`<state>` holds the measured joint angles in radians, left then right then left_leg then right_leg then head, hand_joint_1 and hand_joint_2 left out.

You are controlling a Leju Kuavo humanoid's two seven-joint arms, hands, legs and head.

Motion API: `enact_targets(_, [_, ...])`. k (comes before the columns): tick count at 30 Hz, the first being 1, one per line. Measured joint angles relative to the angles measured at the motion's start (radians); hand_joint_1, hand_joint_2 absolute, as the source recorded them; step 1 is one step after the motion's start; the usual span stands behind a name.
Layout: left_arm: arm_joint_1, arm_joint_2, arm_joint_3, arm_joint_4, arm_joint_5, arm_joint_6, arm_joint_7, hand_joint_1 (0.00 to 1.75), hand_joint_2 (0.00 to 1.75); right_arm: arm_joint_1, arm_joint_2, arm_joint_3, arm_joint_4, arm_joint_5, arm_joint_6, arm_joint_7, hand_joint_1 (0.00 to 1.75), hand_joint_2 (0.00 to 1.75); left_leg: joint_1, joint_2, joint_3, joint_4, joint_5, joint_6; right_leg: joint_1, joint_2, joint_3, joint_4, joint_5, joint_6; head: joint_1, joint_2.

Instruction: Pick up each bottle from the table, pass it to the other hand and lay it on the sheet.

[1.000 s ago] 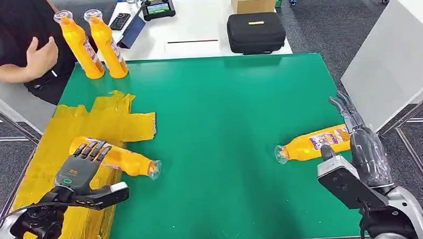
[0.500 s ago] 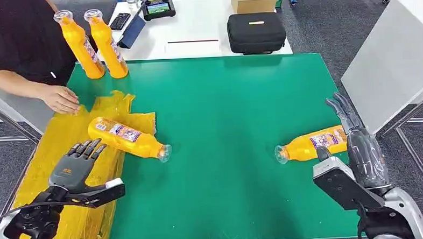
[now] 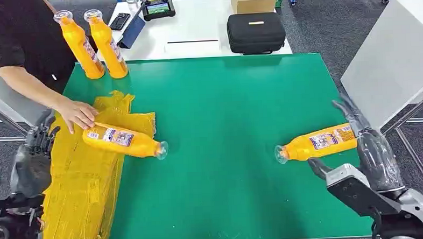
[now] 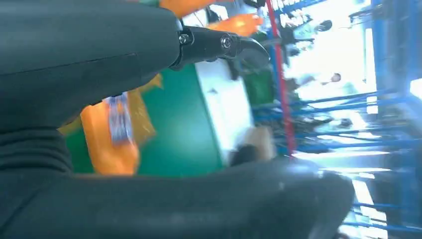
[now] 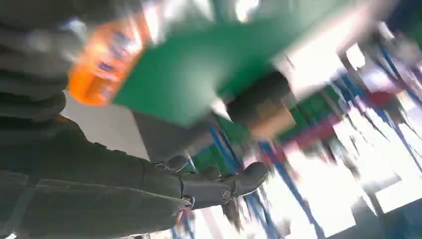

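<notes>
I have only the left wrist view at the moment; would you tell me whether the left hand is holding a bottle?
Observer: No. The left hand holds nothing; it is beside the yellow sheet.
Operator: Where is the orange bottle I see?
Observer: The near bottle lies partly on the sheet, with a person's hand at its base.
Operator: And the right hand?
Observer: The right hand, fingers apart, is high above the table, clear of the second lying bottle, not gripping it.
</notes>
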<state>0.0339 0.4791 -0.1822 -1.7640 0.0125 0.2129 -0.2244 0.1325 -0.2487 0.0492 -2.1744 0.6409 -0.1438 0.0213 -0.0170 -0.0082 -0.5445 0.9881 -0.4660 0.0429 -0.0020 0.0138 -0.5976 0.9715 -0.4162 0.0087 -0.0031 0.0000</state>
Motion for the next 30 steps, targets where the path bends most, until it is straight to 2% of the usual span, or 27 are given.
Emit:
enact_targets(1, [0.014, -0.011, 0.026, -0.024, 0.071, -0.017, -0.015, 0.00, 0.00, 0.002, -0.005, -0.007, 0.000, -0.009, 0.009, -0.004, 0.00, 1.75, 0.000, 0.000, 0.000, 0.000, 0.000, 0.000, 0.000, 0.000, 0.000, 0.000, 0.000, 0.000, 0.000, 0.000])
enact_targets(2, [0.064, -0.033, 0.099, -0.094, 0.359, -0.105, -0.063, 0.00, 0.00, -0.005, -0.064, -0.027, 0.011, -0.126, 0.150, 0.041, 0.00, 1.75, 0.000, 0.000, 0.000, 0.000, -0.001, 0.001, 0.000, 0.000, 0.000, 0.000, 0.000, 0.000, 0.000, 0.000])
enact_targets(3, [0.092, -0.042, 0.162, -0.140, 0.433, -0.164, -0.067, 0.00, 1.75, -0.031, -0.181, -0.089, 0.063, -0.077, 0.310, 0.074, 0.00, 1.75, -0.001, -0.003, 0.000, 0.000, 0.000, 0.002, -0.001, -0.002, 0.001, 0.000, 0.000, 0.000, 0.000, 0.000])
enact_targets(8, [0.097, -0.057, 0.164, -0.140, 0.440, -0.191, -0.049, 0.00, 1.75, -0.022, -0.330, -0.240, 0.136, 0.041, 0.435, 0.053, 0.00, 1.75, -0.002, -0.006, 0.000, 0.000, 0.000, 0.002, -0.002, -0.004, 0.002, 0.000, 0.000, 0.000, 0.000, 0.000])
enact_targets(15, [0.064, -0.092, 0.156, -0.138, 0.446, -0.213, -0.017, 0.00, 1.75, 0.056, -0.414, -0.393, 0.154, 0.187, 0.473, 0.032, 0.00, 1.75, -0.002, -0.003, 0.000, 0.000, -0.002, 0.004, -0.002, -0.002, 0.001, -0.001, 0.000, 0.000, 0.000, 0.000])
enact_targets(22, [0.039, -0.112, 0.152, -0.129, 0.451, -0.220, -0.006, 0.00, 1.75, 0.039, -0.489, -0.399, 0.196, 0.271, 0.560, 0.029, 0.00, 1.75, -0.002, -0.001, 0.000, 0.000, -0.002, 0.005, -0.002, -0.001, 0.001, 0.000, 0.000, 0.000, 0.000, 0.000])
enact_targets(30, [0.038, -0.122, 0.160, -0.126, 0.465, -0.226, -0.006, 0.00, 1.75, -0.049, -0.511, -0.311, 0.296, 0.357, 0.585, 0.021, 0.00, 1.75, -0.002, -0.001, 0.001, 0.000, -0.001, 0.005, -0.002, -0.001, 0.002, 0.000, 0.000, 0.000, 0.000, 0.000])
